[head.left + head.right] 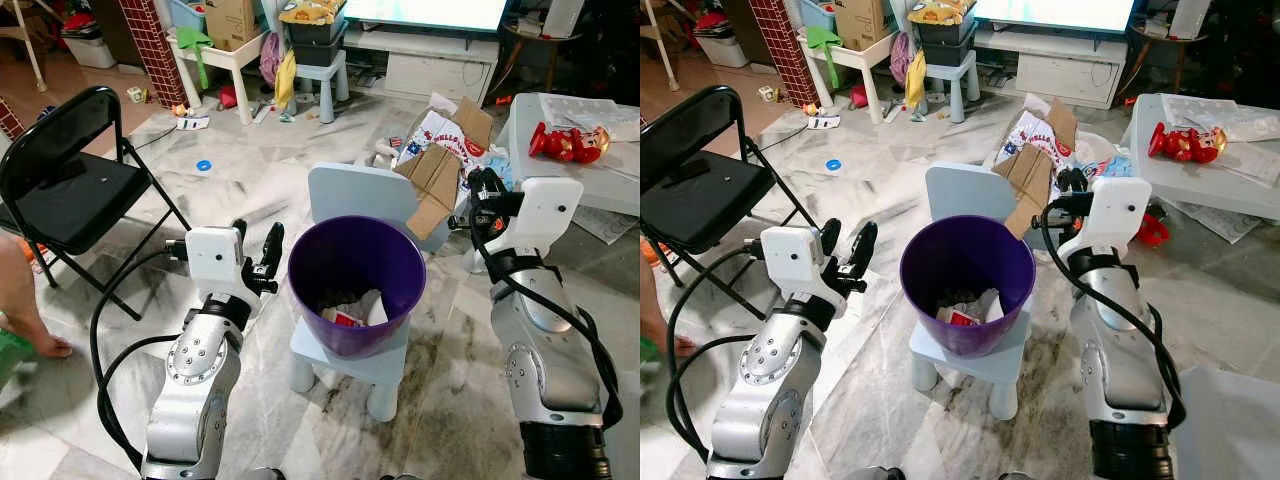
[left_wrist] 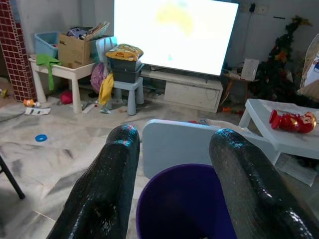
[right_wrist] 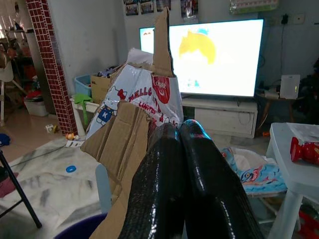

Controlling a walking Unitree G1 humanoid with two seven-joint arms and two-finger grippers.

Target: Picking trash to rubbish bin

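I stand on a grey marble floor in a cluttered living room, a lit television on its low stand at the far wall. At far left one black folding chair stands, with a person's bare foot on the floor beside it. My left arm is bent up in front of me, and my left gripper hangs in the air just beside the left rim of the bin, its two black fingers spread apart with nothing between them. One purple rubbish bin sits on the seat of one small pale blue chair, and crumpled white paper and a red-marked scrap lie in its bottom. My right arm is raised with the forearm upright, and my right gripper is pressed together on a torn piece of cardboard, which hangs tilted over the bin's rear right rim. At right one white table carries one red toy. My left wrist camera looks between my parted fingers into the bin's dark mouth, with the chair back behind it. My right wrist camera shows printed wrapping with red lettering on the cardboard, and my fingers meeting against its edge.
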